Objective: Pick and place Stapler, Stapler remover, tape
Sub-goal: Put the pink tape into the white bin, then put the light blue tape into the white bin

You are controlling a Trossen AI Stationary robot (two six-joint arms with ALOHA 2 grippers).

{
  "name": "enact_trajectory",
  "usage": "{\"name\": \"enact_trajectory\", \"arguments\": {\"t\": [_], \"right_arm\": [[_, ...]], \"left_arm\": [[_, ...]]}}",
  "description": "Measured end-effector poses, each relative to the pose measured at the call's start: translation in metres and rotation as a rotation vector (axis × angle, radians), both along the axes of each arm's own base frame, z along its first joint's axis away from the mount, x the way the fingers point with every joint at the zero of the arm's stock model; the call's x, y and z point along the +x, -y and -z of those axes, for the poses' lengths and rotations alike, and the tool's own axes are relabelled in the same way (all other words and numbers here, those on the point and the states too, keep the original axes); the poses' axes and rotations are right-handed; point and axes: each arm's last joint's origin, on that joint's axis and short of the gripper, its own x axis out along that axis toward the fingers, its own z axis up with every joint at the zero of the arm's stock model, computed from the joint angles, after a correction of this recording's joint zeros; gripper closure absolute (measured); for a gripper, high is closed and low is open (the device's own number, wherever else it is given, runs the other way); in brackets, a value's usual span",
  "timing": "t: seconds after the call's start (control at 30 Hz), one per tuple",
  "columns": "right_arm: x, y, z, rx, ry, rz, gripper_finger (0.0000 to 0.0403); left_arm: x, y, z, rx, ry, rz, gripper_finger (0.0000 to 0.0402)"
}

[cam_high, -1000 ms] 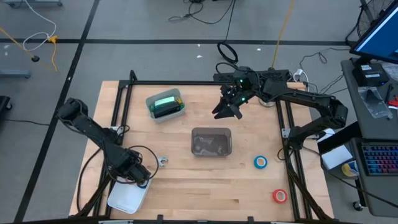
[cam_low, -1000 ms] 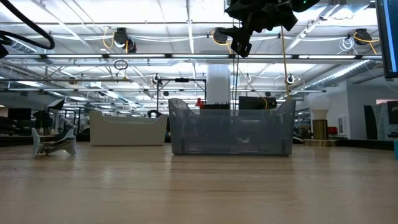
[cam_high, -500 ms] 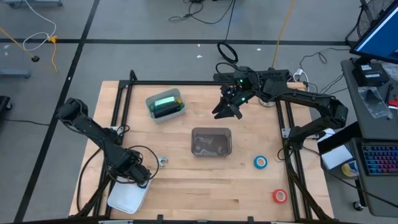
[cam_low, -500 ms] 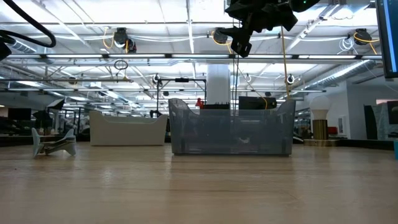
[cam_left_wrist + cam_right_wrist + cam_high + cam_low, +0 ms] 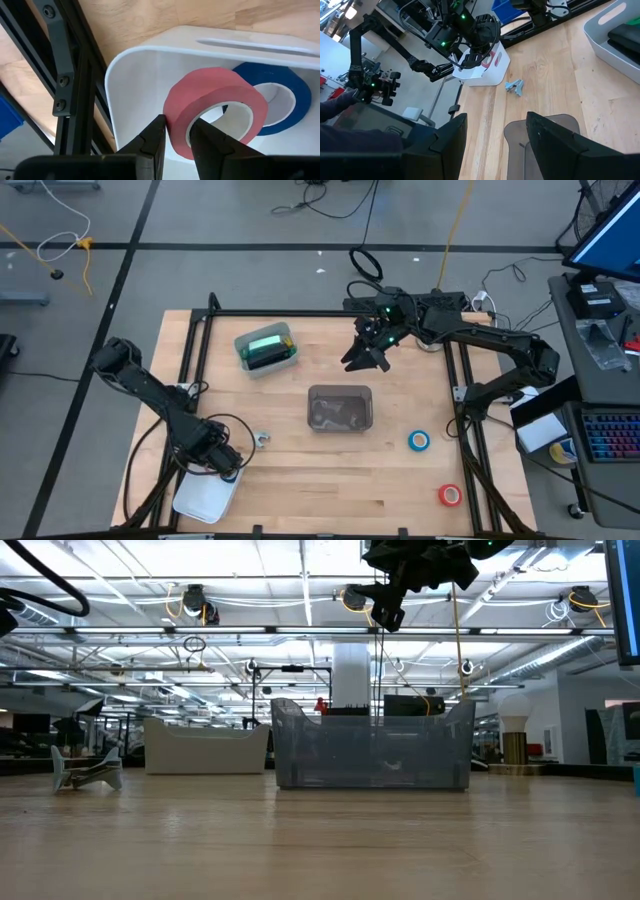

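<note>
Red tape roll (image 5: 212,112) sitting on edge in the white tray (image 5: 135,85) at the table's near-left corner — left gripper (image 5: 176,134) pinching its wall, one finger outside, one in the core. Leaning against a blue roll (image 5: 280,95) behind it. Further out: stapler remover (image 5: 261,439) lying just beside that tray. Stapler (image 5: 268,348) resting in the grey bin (image 5: 247,366) far-left. Right gripper (image 5: 362,360) hovering high beyond the clear bin (image 5: 340,408), fingers spread apart — gripping nothing. Two more tape rolls, blue (image 5: 419,441) and red (image 5: 449,495), lying near the right edge.

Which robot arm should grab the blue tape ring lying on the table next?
Probably the right arm. The blue tape ring lies on the right side of the wooden table, and the right hand hangs open and empty. The left hand is shut on a red tape roll over the white tray.
</note>
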Motion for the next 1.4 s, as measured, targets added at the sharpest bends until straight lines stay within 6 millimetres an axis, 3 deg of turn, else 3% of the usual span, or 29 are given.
{"name": "enact_trajectory", "arguments": {"t": [0.33, 0.7, 0.97, 1.2, 1.4], "right_arm": [[0.000, 0.000, 0.000, -0.007, 0.003, -0.004, 0.0204], [0.000, 0.000, 0.000, -0.004, 0.002, -0.003, 0.0204], [-0.007, -0.005, -0.006, 0.045, 0.018, -0.086, 0.0204], [-0.041, -0.020, -0.012, 0.137, -0.156, -0.076, 0.0204], [-0.092, -0.047, -0.015, 0.244, -0.505, 0.053, 0.0204]], "left_arm": [[-0.002, -0.001, 0.000, 0.018, -0.018, -0.022, 0.0310], [-0.004, -0.004, 0.000, 0.059, -0.035, -0.016, 0.0188], [-0.004, -0.006, -0.005, -0.016, -0.065, 0.012, 0.0165], [0.000, -0.018, -0.052, 0.302, 0.245, -0.044, 0.0165], [0.006, -0.033, -0.100, 0.664, 0.688, 0.006, 0.0164]]}}
